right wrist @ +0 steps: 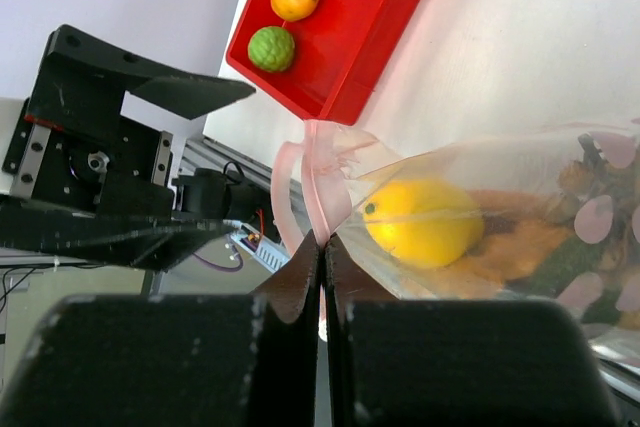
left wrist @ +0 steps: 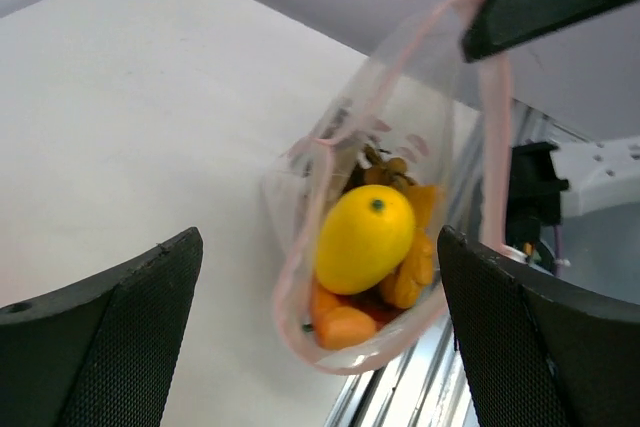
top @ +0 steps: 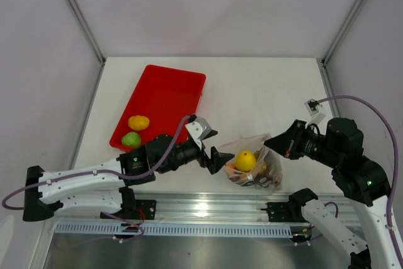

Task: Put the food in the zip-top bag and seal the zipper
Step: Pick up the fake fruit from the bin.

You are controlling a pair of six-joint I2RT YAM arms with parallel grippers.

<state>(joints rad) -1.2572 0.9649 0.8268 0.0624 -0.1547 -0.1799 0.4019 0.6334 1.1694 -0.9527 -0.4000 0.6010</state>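
Observation:
The clear zip-top bag (top: 259, 169) lies near the table's front edge with its mouth open toward my left gripper. Inside it are the yellow mango (top: 245, 160), orange bits (left wrist: 345, 325) and the brownish grape cluster (left wrist: 385, 169). My right gripper (top: 269, 142) is shut on the bag's pinkish zipper strip (right wrist: 322, 192) and holds the mouth edge up. My left gripper (top: 221, 158) is open and empty, just left of the bag mouth. An orange fruit (top: 138, 122) and a green lime (top: 131, 139) lie in the red tray (top: 170, 89).
The red tray stands at the back left of the white table (top: 264, 92). A metal rail (top: 208, 205) runs along the front edge just below the bag. Grey walls close in the sides and back.

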